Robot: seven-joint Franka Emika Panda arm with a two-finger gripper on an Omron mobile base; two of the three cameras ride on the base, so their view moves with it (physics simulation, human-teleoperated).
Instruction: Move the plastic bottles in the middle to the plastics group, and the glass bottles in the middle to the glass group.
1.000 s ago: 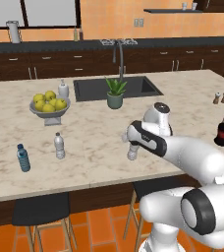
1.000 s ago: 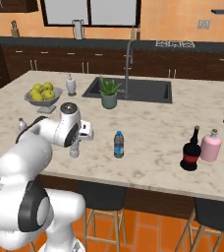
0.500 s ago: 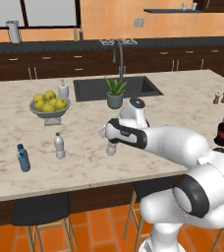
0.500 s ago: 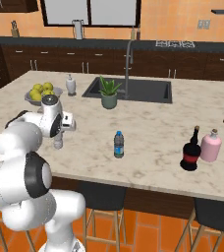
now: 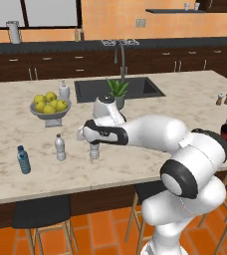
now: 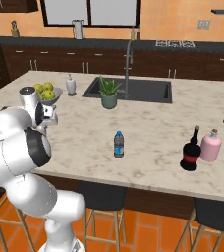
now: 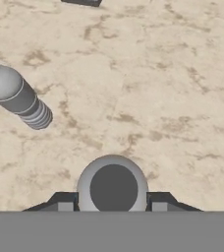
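My gripper [image 5: 92,145] is shut on a clear ribbed water bottle [image 5: 94,152], which hangs upright low over the counter, just right of the plastics group. That group is a clear water bottle [image 5: 60,147] and a lighter blue bottle [image 5: 23,159]. In the hand view the held bottle's cap [image 7: 112,188] sits between my fingertips, and the group's clear bottle [image 7: 16,96] stands off to the left. The dark blue-labelled bottle [image 6: 119,144] stands mid-counter. The dark red-labelled glass bottle [image 6: 190,152] stands beside the pink bottle [image 6: 211,145] at the right.
A bowl of lemons [image 5: 48,106] and a soap dispenser [image 5: 64,90] stand behind the plastics group. A potted plant [image 5: 116,92] stands by the sink [image 5: 135,88]. Salt and pepper shakers [image 5: 223,98] are at the far right. Stools stand below the counter's front edge.
My arm has swung left across the counter with the clear water bottle in its grip, from near the middle to just right of the plastics group.
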